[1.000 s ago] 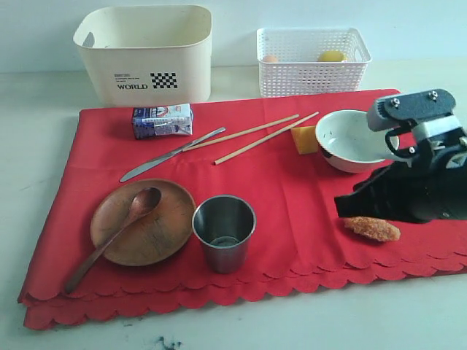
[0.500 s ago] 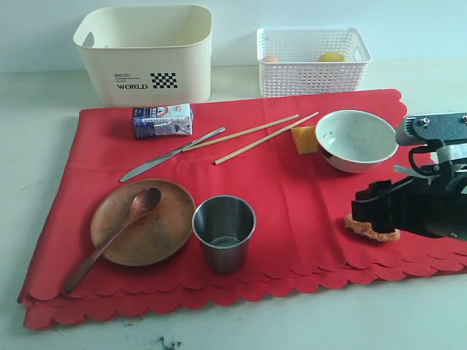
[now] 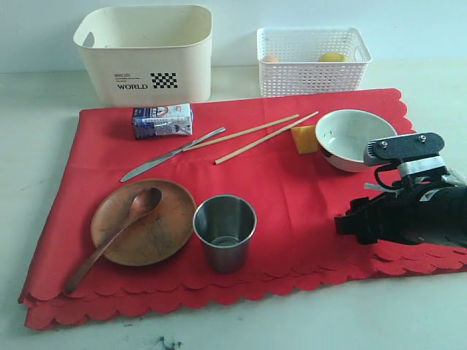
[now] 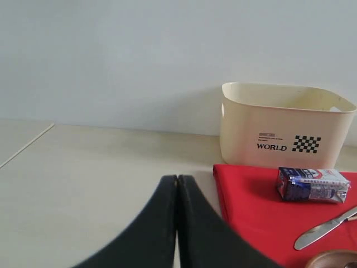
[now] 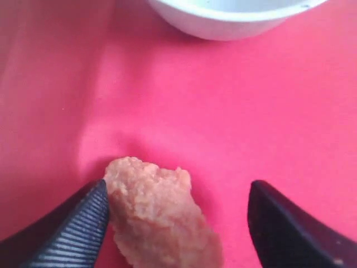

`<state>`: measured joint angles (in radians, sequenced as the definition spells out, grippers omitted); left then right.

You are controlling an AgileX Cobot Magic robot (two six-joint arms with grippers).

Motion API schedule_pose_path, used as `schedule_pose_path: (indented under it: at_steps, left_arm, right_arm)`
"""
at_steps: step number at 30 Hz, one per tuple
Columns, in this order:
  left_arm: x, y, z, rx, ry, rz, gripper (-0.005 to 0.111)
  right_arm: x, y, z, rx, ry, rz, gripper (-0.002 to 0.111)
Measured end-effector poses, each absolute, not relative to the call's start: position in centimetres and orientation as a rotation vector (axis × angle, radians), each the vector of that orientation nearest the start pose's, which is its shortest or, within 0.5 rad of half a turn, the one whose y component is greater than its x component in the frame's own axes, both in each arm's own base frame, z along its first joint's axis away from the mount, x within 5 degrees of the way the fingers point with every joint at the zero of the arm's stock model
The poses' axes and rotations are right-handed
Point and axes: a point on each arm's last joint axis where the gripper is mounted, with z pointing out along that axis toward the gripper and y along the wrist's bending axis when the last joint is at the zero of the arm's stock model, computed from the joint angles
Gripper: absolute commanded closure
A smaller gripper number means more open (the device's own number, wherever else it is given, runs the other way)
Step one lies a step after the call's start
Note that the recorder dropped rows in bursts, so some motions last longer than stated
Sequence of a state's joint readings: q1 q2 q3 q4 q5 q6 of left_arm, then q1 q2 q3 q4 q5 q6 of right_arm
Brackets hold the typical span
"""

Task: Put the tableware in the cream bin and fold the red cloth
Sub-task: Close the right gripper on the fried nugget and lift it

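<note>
Right end effector spread; chopsticks slant toward bowl.

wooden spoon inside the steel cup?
No, the wooden spoon lies with its bowl on the wooden plate, beside the steel cup.

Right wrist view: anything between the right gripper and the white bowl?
Yes: a crumbed orange food piece lies inside the open right gripper; beyond it only bare red fabric cloth reaches the round white bowl.

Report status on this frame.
Left pincer shut. Right pincer open, straddling nugget on red cloth. Cup, plate, bowl outside cream bin. Carton on cloth.
</note>
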<state>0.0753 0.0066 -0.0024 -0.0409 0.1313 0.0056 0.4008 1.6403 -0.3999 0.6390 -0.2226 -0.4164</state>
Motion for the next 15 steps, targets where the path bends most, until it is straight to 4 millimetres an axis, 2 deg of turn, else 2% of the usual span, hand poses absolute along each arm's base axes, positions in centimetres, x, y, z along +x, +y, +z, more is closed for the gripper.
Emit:
schedule_pose_path:
  at_steps: [3, 11, 15]
  left_arm:
    - [5.67, 0.38, 20.17, -0.085, 1.617, 0.027, 0.104]
    - [5.67, 0.38, 20.17, -0.085, 1.617, 0.027, 0.104]
    - [5.67, 0.38, 20.17, -0.085, 1.617, 0.027, 0.104]
  right_arm:
    - [22.17, 8.07, 10.47, -0.211, 2.522, 0.065, 0.049]
    - [21.94, 8.21, 9.86, -0.239, 2.564, 0.069, 0.090]
    - [21.84, 8.24, 9.85, -0.242, 2.575, 0.076, 0.108]
